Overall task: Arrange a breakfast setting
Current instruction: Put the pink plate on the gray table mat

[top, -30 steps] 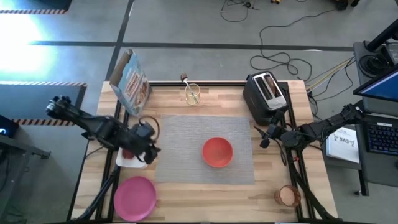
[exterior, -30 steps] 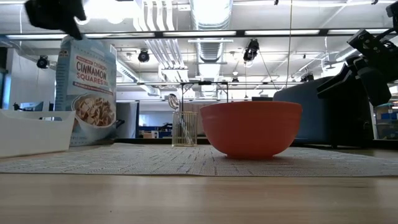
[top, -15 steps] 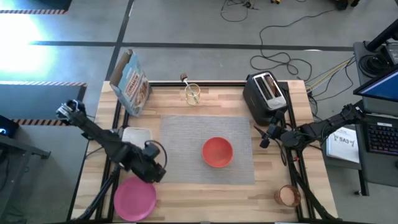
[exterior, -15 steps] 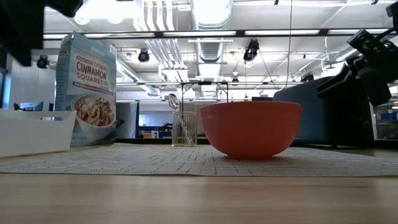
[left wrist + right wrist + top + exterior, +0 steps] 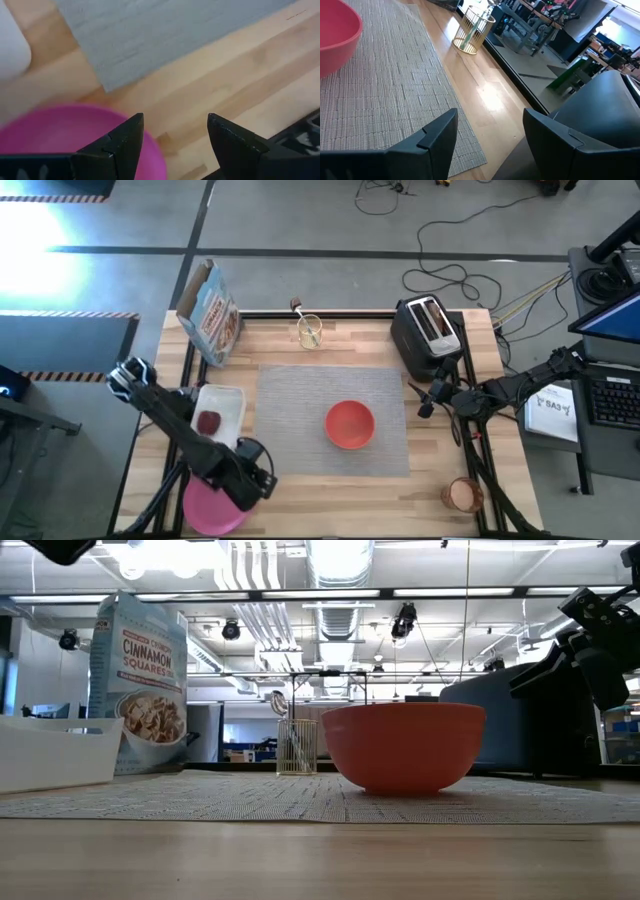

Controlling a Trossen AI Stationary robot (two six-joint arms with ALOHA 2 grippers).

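So the left gripper (image 5: 258, 483) hangs over the round pink plate (image 5: 205, 506) at the table's (image 5: 440, 465) front-left corner, fingers parted with nothing between them. The right gripper (image 5: 424, 402) sits by the black toaster (image 5: 427, 332) near the right edge, jaws apart and empty too. The red-orange bowl (image 5: 350, 424) rests on the grey woven placemat (image 5: 300, 415) mid-table, the dark-red fruit (image 5: 209, 422) lies in the white tray (image 5: 232, 405) at the left edge, and the orange-tinted cup (image 5: 463, 495) stands at the front-right corner.

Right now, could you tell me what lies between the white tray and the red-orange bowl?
In the high view, only the grey placemat and a strip of bare wood lie between the white tray and the red-orange bowl.
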